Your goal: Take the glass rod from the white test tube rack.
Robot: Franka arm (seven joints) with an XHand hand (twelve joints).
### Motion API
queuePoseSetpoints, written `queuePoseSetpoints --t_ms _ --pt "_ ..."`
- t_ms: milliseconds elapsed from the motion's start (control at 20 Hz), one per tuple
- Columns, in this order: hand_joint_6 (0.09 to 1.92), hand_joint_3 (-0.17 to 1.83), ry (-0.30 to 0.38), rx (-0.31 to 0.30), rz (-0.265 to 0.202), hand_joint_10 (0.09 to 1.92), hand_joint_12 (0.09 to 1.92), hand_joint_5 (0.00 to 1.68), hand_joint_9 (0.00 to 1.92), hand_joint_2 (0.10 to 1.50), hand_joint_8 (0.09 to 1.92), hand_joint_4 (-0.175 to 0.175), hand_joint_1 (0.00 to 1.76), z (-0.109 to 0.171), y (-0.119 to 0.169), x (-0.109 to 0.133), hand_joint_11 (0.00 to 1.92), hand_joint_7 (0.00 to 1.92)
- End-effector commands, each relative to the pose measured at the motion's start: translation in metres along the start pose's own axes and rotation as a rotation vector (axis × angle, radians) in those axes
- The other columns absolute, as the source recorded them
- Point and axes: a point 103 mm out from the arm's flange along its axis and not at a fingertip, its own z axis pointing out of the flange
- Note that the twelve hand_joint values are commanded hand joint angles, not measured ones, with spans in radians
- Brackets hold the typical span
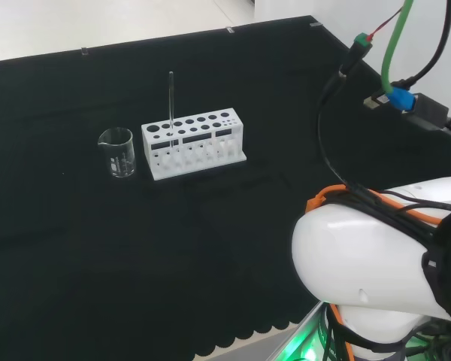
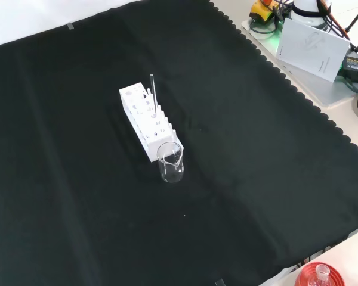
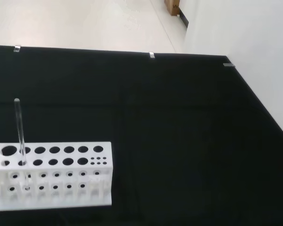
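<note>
Bench (image 1: 210,248) under black cloth, mostly bare. White test tube rack (image 1: 194,144) stood mid-cloth in head view, clear beaker (image 1: 118,153) just beside its left end (front view: beaker nearest the camera). Glass rod (image 1: 171,105) stood upright in a hole at the rack's beaker end, untouched. Hand state: cannot tell. Judged as pre-reach step; next called for approaching above the rod, pinching its upper part, lifting straight up.

We take this for a lab bench: black cloth (image 1: 173,248) clipped over a table, a white rack (image 1: 194,144) with a glass rod (image 1: 171,101) upright in it, a clear beaker (image 1: 118,153) beside it, and cables (image 1: 406,53) by the arm (image 1: 376,263).
</note>
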Motion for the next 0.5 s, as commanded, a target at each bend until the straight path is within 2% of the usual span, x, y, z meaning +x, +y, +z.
queuePoseSetpoints --t_ms 50,350,500 --pt "0.09 0.11 0.029 -0.065 -0.045 0.11 0.74 0.0 0.05 0.83 0.09 0.102 0.37 -0.001 0.001 0.004 0.0 0.0" --pt "0.09 0.07 0.052 -0.088 -0.1 0.51 1.06 0.0 0.0 0.84 0.09 0.045 0.42 0.0 0.009 0.012 0.0 0.03" --pt "0.09 0.06 0.061 -0.083 -0.111 0.66 1.16 0.0 0.0 0.84 0.09 0.001 0.46 0.004 0.017 0.015 0.0 0.07"
